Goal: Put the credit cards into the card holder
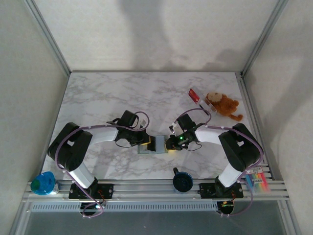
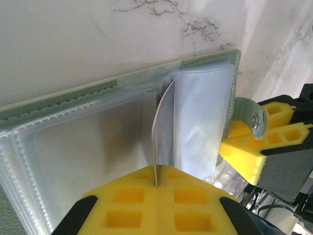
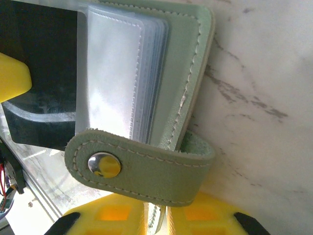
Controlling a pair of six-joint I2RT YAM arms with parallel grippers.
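Card holder [image 2: 73, 96] open, clear plastic sleeves [image 2: 98, 142] fanned apart.

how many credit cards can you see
2: a red card beside the plush toy, and a black card in the left hand; the card holder's sleeves may hide more.

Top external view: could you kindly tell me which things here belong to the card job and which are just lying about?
Belong to the job:
card holder
red card
black card in the left hand

Just lying about:
brown plush toy
blue object
dark round object
multicoloured item
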